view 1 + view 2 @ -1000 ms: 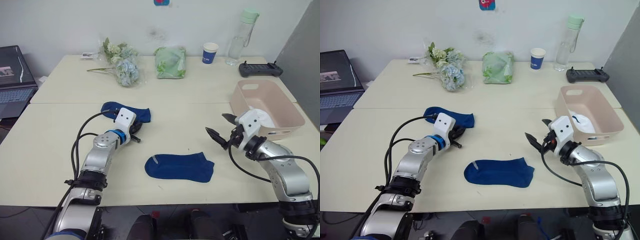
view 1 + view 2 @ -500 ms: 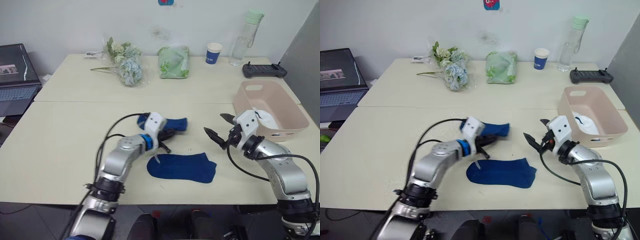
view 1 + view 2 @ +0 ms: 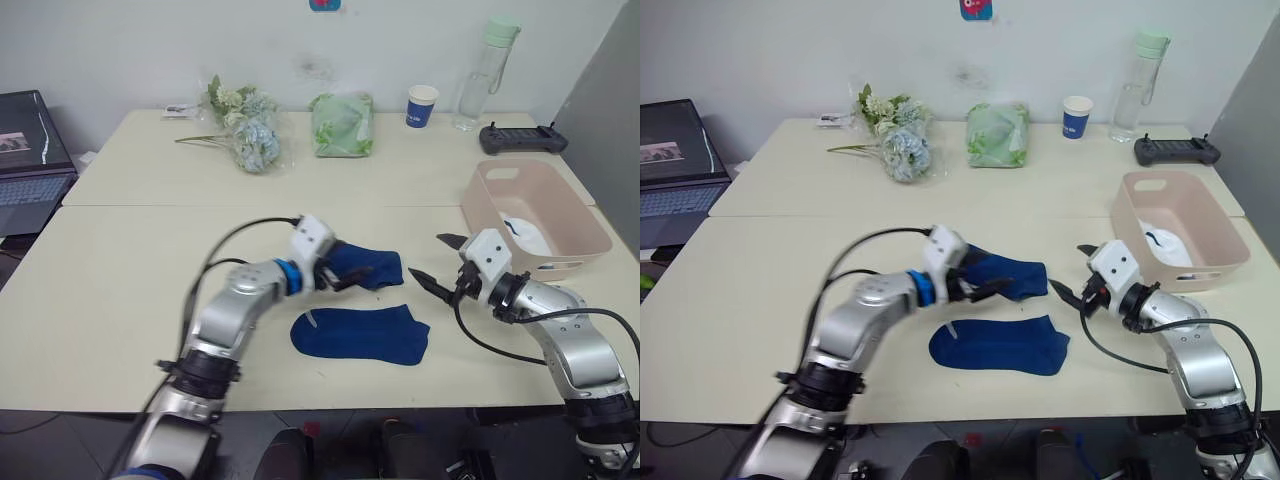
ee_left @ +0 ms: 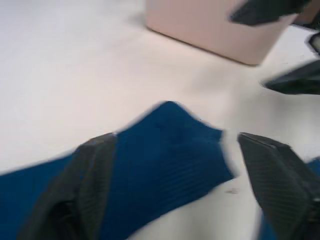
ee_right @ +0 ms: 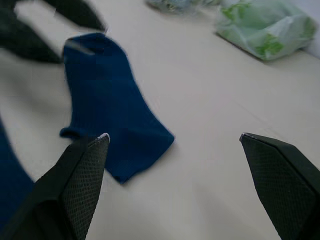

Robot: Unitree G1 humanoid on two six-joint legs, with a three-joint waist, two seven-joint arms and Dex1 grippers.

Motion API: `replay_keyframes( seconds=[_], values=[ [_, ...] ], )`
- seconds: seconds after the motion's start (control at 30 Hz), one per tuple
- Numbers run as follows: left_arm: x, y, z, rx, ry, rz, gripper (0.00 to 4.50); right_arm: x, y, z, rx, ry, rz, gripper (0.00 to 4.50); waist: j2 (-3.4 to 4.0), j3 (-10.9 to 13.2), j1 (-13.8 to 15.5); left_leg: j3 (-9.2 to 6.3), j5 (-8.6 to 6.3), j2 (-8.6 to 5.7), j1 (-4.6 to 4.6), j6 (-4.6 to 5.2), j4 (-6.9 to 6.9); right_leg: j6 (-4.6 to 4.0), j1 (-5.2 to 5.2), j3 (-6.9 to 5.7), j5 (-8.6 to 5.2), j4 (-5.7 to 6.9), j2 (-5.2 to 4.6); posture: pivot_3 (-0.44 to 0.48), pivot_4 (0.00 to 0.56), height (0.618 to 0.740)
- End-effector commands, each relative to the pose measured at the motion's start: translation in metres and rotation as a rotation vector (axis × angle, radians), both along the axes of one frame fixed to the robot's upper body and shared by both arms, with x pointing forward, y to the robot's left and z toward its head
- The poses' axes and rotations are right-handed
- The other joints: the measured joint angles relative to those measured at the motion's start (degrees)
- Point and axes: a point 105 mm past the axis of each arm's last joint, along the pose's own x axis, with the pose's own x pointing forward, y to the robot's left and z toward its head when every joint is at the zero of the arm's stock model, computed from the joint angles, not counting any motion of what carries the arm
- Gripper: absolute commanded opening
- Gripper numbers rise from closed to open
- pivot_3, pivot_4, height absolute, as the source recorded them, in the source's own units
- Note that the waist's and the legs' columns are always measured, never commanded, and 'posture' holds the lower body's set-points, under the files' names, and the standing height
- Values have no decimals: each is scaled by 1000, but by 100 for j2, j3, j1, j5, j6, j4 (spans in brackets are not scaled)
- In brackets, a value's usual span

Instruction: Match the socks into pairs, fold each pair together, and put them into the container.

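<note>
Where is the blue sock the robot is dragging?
In the head views the dragged navy sock sits mid-table at the left gripper, just behind the flat navy sock, left of the right gripper.

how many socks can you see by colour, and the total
navy blue socks: 2, one by the left gripper at, one lying flat nearer the table's front edge
white socks: 1 bundle in the pink tub, at; count unclear
total: 2 loose socks plus the bundle
</note>
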Motion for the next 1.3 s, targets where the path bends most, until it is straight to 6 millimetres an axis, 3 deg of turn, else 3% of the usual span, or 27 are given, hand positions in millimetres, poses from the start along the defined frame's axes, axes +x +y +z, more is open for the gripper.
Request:
replay_keyframes(
  seconds=[0.03,0.1,0.2,0.47,0.6,0.9,1.17,1.3],
  values=[
    [0,28,-5,198,-147,-81,4444,2,20,3,-139,-51,142,4500,0,0,-20,0,0,-1,-1,0,1,0,0,-1,0,-1,0,0,150,740],
    [-1,44,-17,317,-173,-138,4444,5,31,0,-201,-57,213,4500,0,0,-27,-1,0,-2,-1,0,0,0,0,-5,0,-2,0,0,150,740],
    [6,53,-26,403,-229,-166,4444,10,46,-2,-269,-77,298,4500,0,1,-9,-1,0,-2,-2,0,0,0,-2,-11,0,-5,1,0,150,740],
    [27,33,-41,488,-352,-207,4444,22,57,-19,-440,-125,400,4500,-2,2,114,0,-1,-18,-16,2,10,3,-4,-30,-1,-9,0,0,150,740],
    [32,27,-42,504,-370,-222,4500,28,58,-17,-432,-153,403,3603,-1,1,104,5,-1,-18,-7,3,10,3,-3,-31,-1,1,1,0,150,740],
    [34,23,-39,476,-370,-240,4500,24,59,-6,-378,-189,429,136,-1,1,105,4,0,-18,-8,2,11,3,-3,-33,-1,1,1,0,150,740],
    [21,6,-39,377,-339,-343,4500,33,56,22,-151,-163,323,54,-1,1,104,4,1,-17,-10,-1,11,3,-3,-33,-1,0,0,0,150,740],
    [28,10,-42,437,-353,-306,4500,33,50,25,-112,-136,302,54,-1,1,103,1,1,-16,-11,-1,11,3,-4,-33,-1,-1,-1,0,150,740]
  ],
)
